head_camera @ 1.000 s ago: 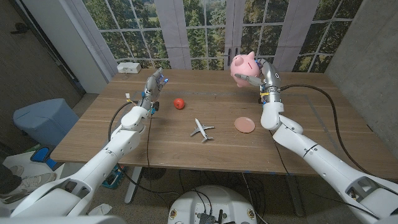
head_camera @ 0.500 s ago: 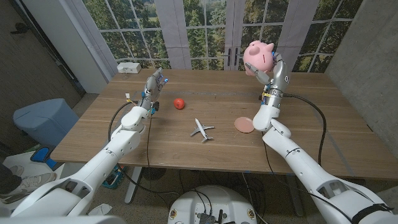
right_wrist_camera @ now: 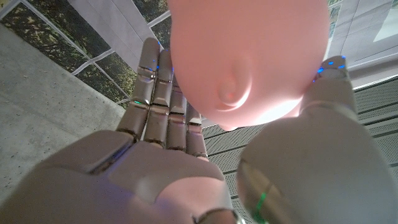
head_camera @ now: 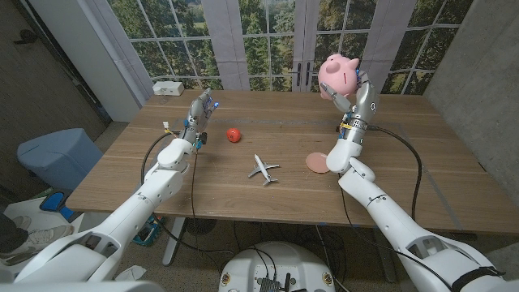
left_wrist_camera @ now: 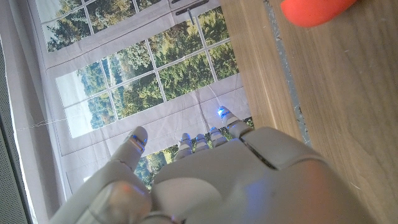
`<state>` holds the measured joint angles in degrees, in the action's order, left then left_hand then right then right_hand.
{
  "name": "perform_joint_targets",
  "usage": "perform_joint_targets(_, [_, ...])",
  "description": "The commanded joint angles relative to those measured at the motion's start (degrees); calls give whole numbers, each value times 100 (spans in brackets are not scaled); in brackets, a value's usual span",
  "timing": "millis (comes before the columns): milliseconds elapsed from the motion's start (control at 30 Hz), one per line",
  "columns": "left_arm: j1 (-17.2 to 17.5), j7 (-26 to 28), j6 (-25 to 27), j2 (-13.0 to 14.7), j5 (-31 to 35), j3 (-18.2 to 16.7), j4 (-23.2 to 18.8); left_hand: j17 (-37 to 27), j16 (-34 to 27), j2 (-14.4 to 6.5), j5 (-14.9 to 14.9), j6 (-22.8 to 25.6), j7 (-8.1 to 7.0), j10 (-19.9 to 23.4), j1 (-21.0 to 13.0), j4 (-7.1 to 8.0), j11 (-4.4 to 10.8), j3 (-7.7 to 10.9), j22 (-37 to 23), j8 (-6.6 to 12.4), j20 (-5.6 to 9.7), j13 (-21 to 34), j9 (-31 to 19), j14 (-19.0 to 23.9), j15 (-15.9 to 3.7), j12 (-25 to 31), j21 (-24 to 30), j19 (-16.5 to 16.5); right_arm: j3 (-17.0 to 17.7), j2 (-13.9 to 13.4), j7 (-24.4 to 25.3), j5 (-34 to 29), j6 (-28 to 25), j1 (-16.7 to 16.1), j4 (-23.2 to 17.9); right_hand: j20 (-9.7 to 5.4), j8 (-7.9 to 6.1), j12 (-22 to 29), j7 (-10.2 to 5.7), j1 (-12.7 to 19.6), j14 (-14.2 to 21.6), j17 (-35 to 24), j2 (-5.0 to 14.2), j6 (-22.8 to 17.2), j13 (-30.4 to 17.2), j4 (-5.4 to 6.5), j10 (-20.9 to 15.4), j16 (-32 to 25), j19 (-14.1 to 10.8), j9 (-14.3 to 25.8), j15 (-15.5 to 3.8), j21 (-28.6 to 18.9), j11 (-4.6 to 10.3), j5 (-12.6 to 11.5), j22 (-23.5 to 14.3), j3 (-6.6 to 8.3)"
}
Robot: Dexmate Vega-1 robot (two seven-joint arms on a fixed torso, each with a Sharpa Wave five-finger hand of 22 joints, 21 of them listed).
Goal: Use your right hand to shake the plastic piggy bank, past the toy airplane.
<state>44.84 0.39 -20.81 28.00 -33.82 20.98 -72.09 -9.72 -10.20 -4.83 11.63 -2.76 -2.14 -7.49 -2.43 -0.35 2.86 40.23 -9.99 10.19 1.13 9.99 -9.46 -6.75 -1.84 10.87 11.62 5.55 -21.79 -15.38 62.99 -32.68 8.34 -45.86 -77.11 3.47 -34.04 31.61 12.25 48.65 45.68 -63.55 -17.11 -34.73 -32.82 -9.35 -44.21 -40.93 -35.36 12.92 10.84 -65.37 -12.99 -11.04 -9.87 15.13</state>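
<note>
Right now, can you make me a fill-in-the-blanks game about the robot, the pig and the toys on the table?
1. The pink piggy bank is held up in the robot's ____ hand.
2. The small round thing near the left hand is colored ____.
3. The white toy in the middle of the wooden table is an ____.
4. The pink plate lies on the ____.

Missing words: right; red; airplane; table

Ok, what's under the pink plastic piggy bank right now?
The pink plastic piggy bank is lifted off the wooden table, cradled from below by the right hand. In the right wrist view, fingers and thumb wrap its underside; the contact area itself is covered.
</note>
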Motion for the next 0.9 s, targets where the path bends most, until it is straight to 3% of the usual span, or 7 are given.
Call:
perform_joint_targets(33, [-34, -35, -21, -4, -11, -2, 39, -23, -4, -312, 1, 0, 1, -17, 51, -21, 7, 19, -15, 11, 3, 16, -31, -3, -156, 0, -28, 42, -553, -792, -728, 439, -688, 6, -606, -1028, 4, 21, -1256, 1876, 1638, -608, 1893, -2040, -1540, -39, -1882, -18, 677, 497, -2373, -12, 1831, -51, -12, 1791])
perform_joint_targets(333, [-18, -34, -20, 6, -4, 1, -2, -22, -5, -311, 1, 4, 0, -17, 50, -23, 11, 20, -15, 12, 1, 16, -31, 1, -152, 0, -29, 42, -799, -1433, -1748, 663, -1207, -7, -1266, -1056, 12, -4, -1293, 1870, 1625, -607, 1883, -2057, -1546, -37, -1860, -4, 691, 494, -2372, -13, 1824, -41, -12, 1794])
perform_joint_targets(900, [3, -15, 4, 22, -6, -4, -54, -22, -5, -309, 1, 2, 2, -19, 50, -26, 5, 20, -15, 11, 4, 16, -31, 4, -156, -1, -30, 39, -974, -2089, -3582, 1127, -2414, 68, -2312, -1088, 43, -51, -1308, 1857, 1604, -599, 1886, -2070, -1530, -28, -1864, 26, 709, 459, -2366, -19, 1825, -18, -11, 1797])
